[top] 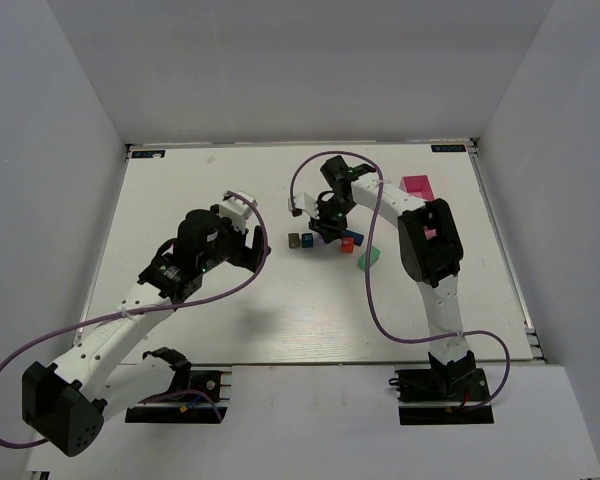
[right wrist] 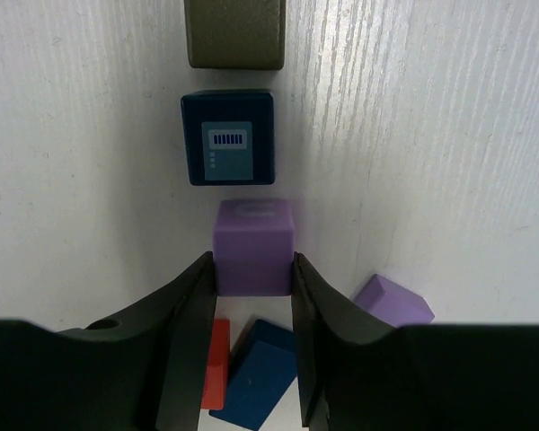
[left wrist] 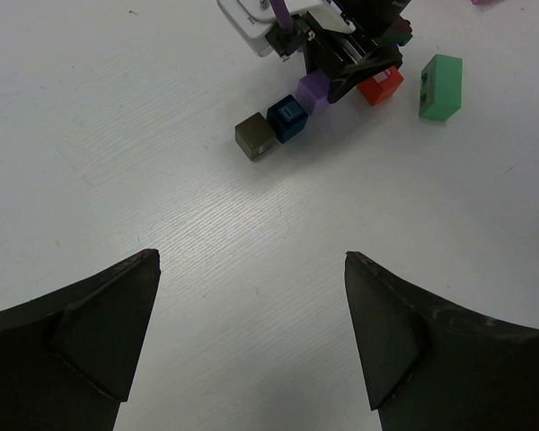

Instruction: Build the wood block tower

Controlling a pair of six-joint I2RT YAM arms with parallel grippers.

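Inside your right hand (right wrist: pixel 252 268) the purple block (right wrist: pixel 254 235) sits clamped beside the blue block (right wrist: pixel 228 137); your left hand (left wrist: pixel 251 260) hangs open, well apart.

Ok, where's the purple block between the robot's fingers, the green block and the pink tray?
purple block (right wrist: pixel 254 247): right wrist view, middle of its top face.
green block (left wrist: pixel 441 83): left wrist view, its top face.
pink tray (top: pixel 417 184): top view, its visible pink side by the right arm.
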